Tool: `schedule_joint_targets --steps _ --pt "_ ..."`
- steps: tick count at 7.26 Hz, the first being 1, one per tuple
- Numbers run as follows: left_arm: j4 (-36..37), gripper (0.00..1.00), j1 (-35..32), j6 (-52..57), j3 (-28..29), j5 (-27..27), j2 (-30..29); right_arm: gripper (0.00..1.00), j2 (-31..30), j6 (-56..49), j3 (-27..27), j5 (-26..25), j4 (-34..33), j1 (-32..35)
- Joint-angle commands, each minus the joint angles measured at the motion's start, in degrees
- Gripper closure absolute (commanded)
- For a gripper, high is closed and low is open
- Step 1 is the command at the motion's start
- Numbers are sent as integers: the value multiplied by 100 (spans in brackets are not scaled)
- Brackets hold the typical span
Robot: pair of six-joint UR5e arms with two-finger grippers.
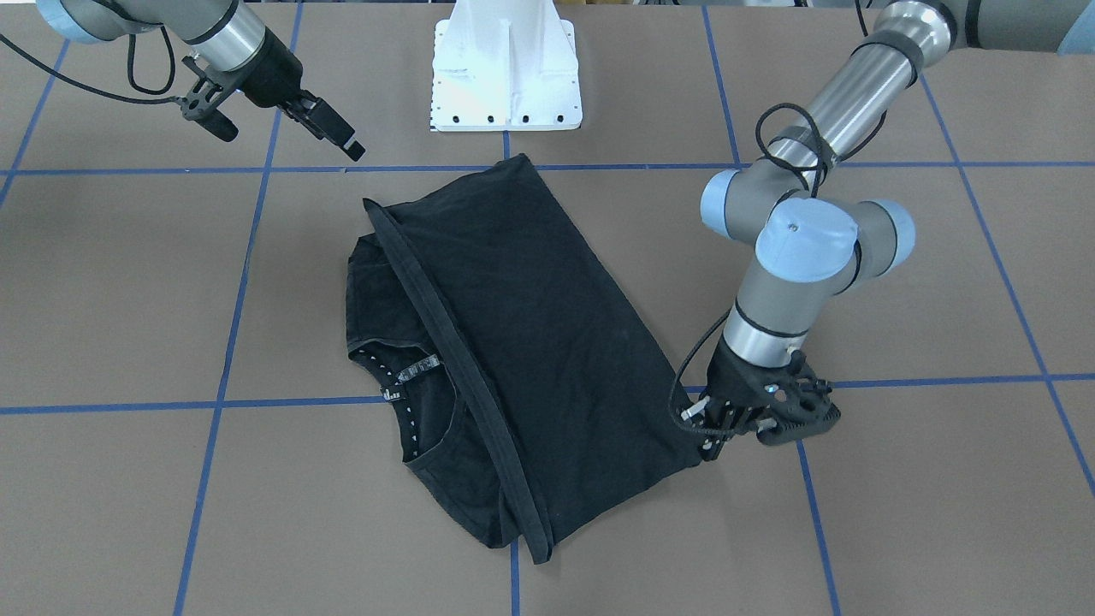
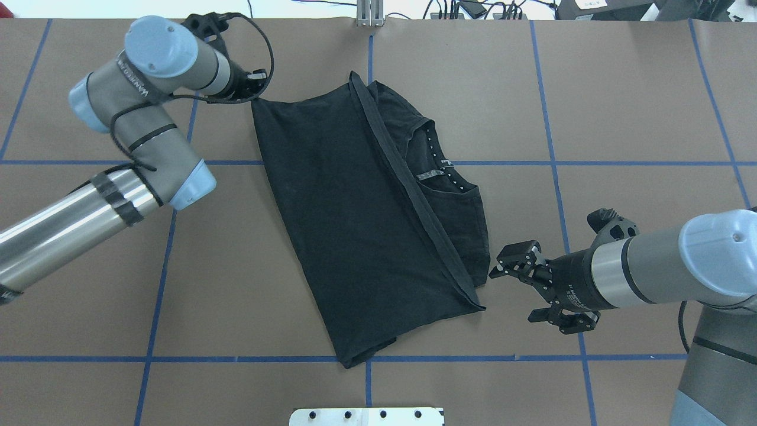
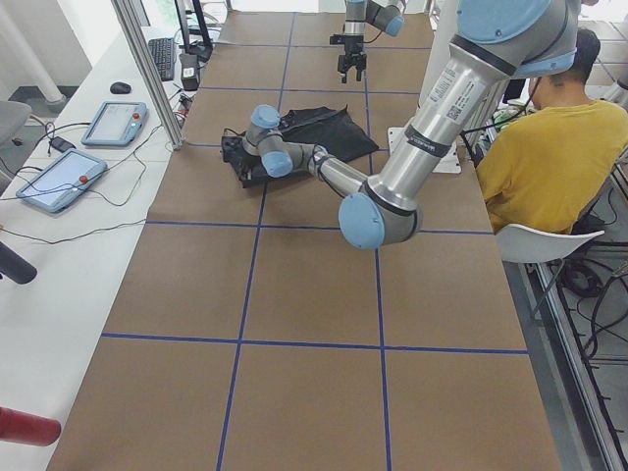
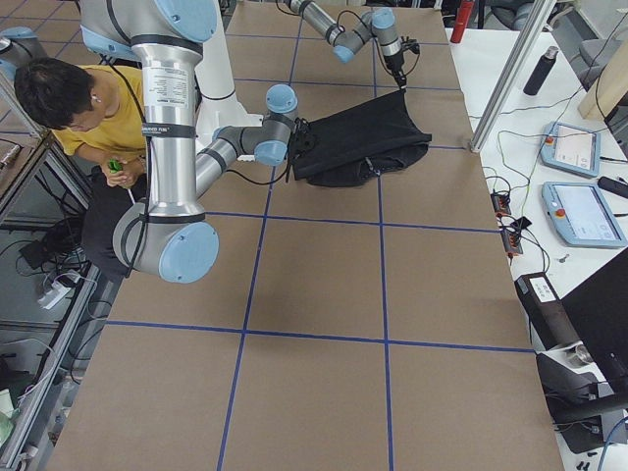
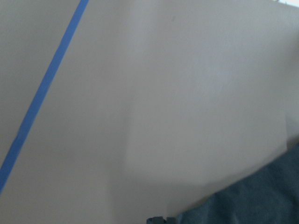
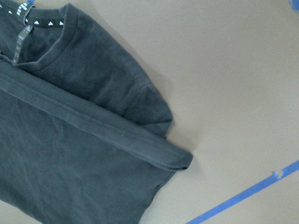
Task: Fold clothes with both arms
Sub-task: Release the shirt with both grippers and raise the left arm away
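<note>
The black T-shirt (image 1: 547, 342) (image 2: 355, 225) lies folded on the brown table, plain side up. Its collar and neck label (image 1: 419, 370) poke out beyond the hem band. Low at the shirt's far corner is my left gripper (image 1: 708, 438) (image 2: 255, 90), touching the cloth. Its fingers are shut on the cloth. The left wrist view shows only table and a blurred patch of shirt (image 5: 261, 196). My right gripper (image 2: 513, 294) (image 1: 346, 141) is open, raised and clear of the near corner. The right wrist view looks down on the shirt (image 6: 70, 163).
The white base plate (image 1: 505, 77) (image 2: 366, 416) is bolted down just in front of the shirt. A person in a yellow top (image 3: 549, 157) (image 4: 98, 108) sits beside the robot. Tablets (image 3: 113, 123) (image 4: 579, 147) and cables lie on the side bench past the metal posts.
</note>
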Motion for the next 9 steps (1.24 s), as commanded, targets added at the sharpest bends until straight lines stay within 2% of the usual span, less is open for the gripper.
schedule_joint_targets --steps 1,2,3,5,6,7,8,9 --pt "-842 100 -214 80 1854 15 -1200 0 7 -1 -91 -165 0 20" --pt "-1151 100 -224 81 2122 24 -1299 0 34 -1 -101 -288 0 20" --pt "-1163 100 -224 63 2168 24 -1430 0 95 -1 -101 -289 0 11" --pt "-1347 100 -224 45 2955 76 -1956 0 130 -1 -135 -324 0 -24" --pt "-1504 100 -232 37 3116 146 -1994 0 278 -1 -292 -411 -9 -41" --pt "-1506 76 -232 37 3127 147 -2012 0 567 -1 -633 -490 -9 -59" --pt "-1523 1 -267 37 3075 121 -2029 0 692 -10 -820 -630 -9 -59" --pt "-1462 0 -476 80 2561 8 -1977 0 728 -175 -865 -771 -9 -68"
